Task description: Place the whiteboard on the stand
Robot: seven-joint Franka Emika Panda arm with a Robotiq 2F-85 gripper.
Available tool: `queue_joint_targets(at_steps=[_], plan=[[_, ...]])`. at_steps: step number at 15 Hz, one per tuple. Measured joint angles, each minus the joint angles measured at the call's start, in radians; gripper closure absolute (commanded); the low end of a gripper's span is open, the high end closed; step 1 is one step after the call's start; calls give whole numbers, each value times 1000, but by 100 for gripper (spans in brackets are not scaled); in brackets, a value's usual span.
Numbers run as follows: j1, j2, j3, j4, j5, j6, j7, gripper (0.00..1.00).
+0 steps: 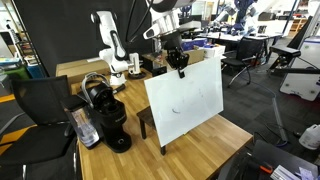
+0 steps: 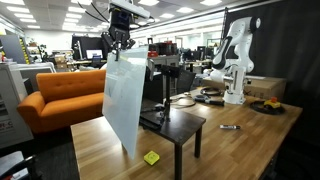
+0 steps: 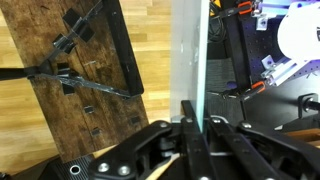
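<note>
Whiteboard (image 1: pixel 185 98) hanging tilted, top edge clenched in hand (image 1: pixel 182 70), beside dark stand (image 2: pixel 178 122), over light wooden tabletop (image 1: pixel 215 150), coffee machine (image 1: pixel 108 115) nearby

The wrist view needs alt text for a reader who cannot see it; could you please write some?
The gripper, shut on an edge of the whiteboard, holds it edge-on, so that it shows as a pale vertical strip. To its left lies the dark top of the stand, and light wooden tabletop shows between them.
</note>
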Motion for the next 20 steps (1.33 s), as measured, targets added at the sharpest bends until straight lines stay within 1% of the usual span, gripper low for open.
queue_joint_targets(at_steps=[3, 7, 12, 16, 20], plan=[[0, 29, 0, 74, 0, -60, 0, 99], [-4, 107, -1, 196, 0, -148, -5, 99], [-23, 214, -5, 366, -11, -225, -60, 99], [-29, 278, -5, 472, -40, -252, -128, 99], [-29, 322, -5, 539, -72, -259, -193, 99]])
